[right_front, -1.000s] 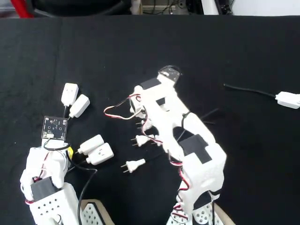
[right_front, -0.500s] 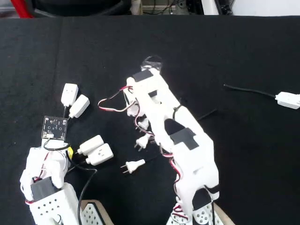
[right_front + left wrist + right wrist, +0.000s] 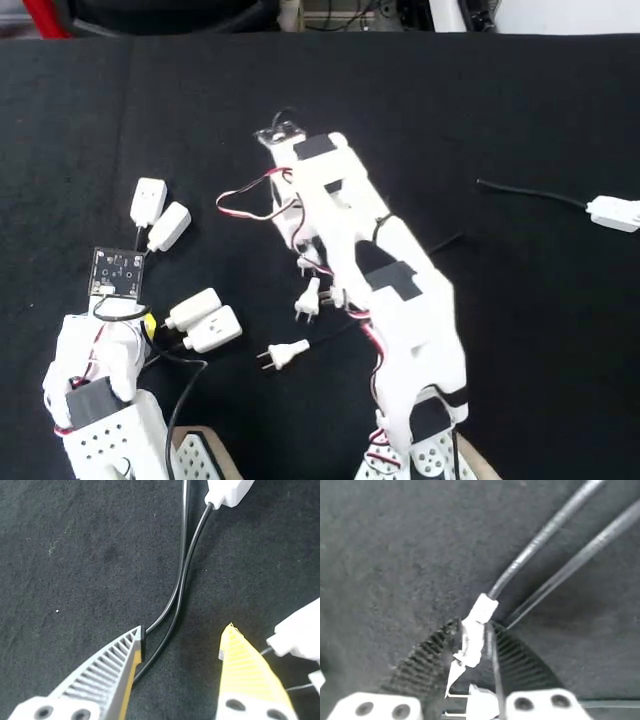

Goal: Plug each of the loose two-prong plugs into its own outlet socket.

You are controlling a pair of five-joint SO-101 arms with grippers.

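1. the left arm (image 3: 95,400) sits at the near left corner of the black tabletop (image 3: 200,100). its left tool (image 3: 185,628) is spread wide and holds nothing, the grey finger (image 3: 107,675) and the yellow finger (image 3: 245,665) well apart.
2. two black cables (image 3: 184,525) lie on the tabletop and run side by side through the gap between those fingers.
3. the far socket pair (image 3: 158,212), two white outlet sockets touching each other, lies just beyond the left arm's wrist board.
4. the near socket pair (image 3: 205,319), also two white sockets side by side, lies just beside the left tool's yellow finger, the nearer one's open face turned up.
5. a loose plug (image 3: 288,353) lies flat near the near socket pair but apart from it, with its two prongs pointing toward the sockets.
6. a two-prong plug (image 3: 310,297) is at the underside of the right arm (image 3: 400,320), with its prongs toward the near edge. the right tool (image 3: 472,625) is clamped narrow on this plug's white body, and the plug's black lead runs away from the fingers.
7. the right arm stretches from the near edge up over the middle of the tabletop.
8. a white connector (image 3: 612,212) on a black lead lies at the far right, well apart from everything else.
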